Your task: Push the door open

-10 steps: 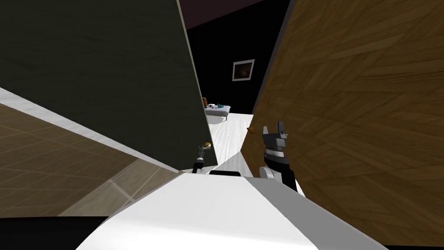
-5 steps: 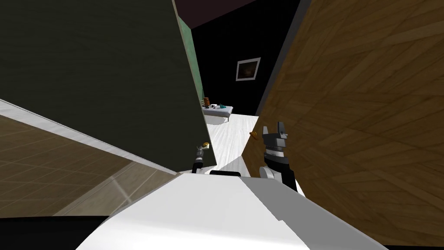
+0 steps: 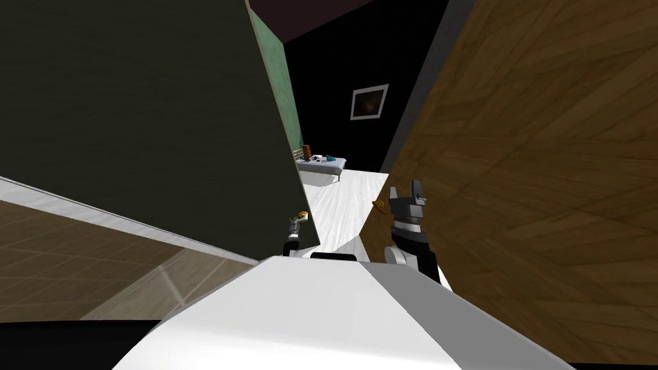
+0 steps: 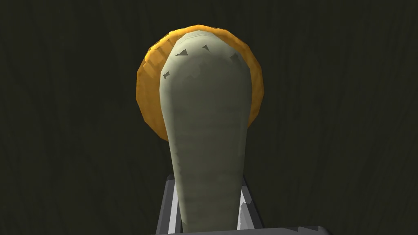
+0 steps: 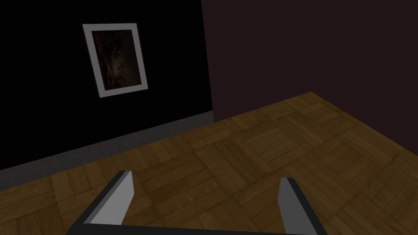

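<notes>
A dark, grey-green door (image 3: 160,115) fills the left of the head view, standing ajar. Its pale lever handle (image 3: 303,216) sits on an orange round plate (image 4: 149,81). In the left wrist view the lever (image 4: 206,122) runs straight out from between my fingers (image 4: 169,204), which press its sides. My left gripper (image 3: 295,223) is shut on it. My right gripper (image 3: 406,191) is held up open beside a wooden panel (image 3: 546,180), close to an orange knob (image 3: 379,205) on that panel's edge. Nothing sits between the right gripper's (image 5: 206,196) fingers.
Through the gap between door and wooden panel lies a white floor (image 3: 340,205) with a low table (image 3: 323,164) carrying small things. A framed picture (image 3: 369,101) hangs on a black area beyond. A green wall (image 3: 273,77) shows behind the door's edge. Brown tiles (image 3: 77,257) lie to my left.
The gap has widened: the dark door's edge has swung left, uncovering the green wall, and the wooden panel's edge has shifted right. My left gripper stays on the lever.
</notes>
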Motion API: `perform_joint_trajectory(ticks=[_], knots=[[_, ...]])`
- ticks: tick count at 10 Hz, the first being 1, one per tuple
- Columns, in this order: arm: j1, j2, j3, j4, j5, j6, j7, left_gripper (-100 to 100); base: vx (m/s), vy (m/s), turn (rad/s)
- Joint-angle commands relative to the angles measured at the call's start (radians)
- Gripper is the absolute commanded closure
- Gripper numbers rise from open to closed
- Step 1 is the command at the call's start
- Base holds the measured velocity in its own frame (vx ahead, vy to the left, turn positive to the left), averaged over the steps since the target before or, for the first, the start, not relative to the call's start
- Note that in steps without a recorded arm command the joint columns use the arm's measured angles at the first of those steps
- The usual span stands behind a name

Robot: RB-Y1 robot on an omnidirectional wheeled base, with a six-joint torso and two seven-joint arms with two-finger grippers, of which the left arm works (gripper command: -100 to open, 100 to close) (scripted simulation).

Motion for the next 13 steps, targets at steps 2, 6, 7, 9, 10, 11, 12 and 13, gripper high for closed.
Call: perform_joint_trajectory(ticks=[2, 6, 7, 9, 10, 11, 12, 13], knots=[[-0.007, 0.032, 0.032, -0.004, 0.015, -0.007, -0.011, 100, 0.192, -0.02, 0.055], [-0.008, 0.056, 0.071, -0.005, 0.037, -0.009, -0.026, 100, 0.206, -0.006, 0.045], [-0.008, 0.056, 0.071, -0.005, 0.037, -0.009, -0.026, 100, 0.142, -0.01, 0.026], [-0.009, 0.064, 0.099, -0.006, 0.053, -0.011, -0.036, 100, 0.171, -0.005, 0.07], [-0.009, 0.064, 0.111, -0.006, 0.059, -0.012, -0.04, 100, 0.229, -0.034, 0.055], [-0.009, 0.065, 0.122, -0.006, 0.065, -0.013, -0.045, 100, 0.207, -0.016, 0.05], [-0.009, 0.062, 0.134, -0.007, 0.072, -0.013, -0.049, 100, 0.189, -0.001, 0.068], [-0.009, 0.06, 0.146, -0.007, 0.078, -0.014, -0.053, 100, 0.192, 0.008, 0.067]])
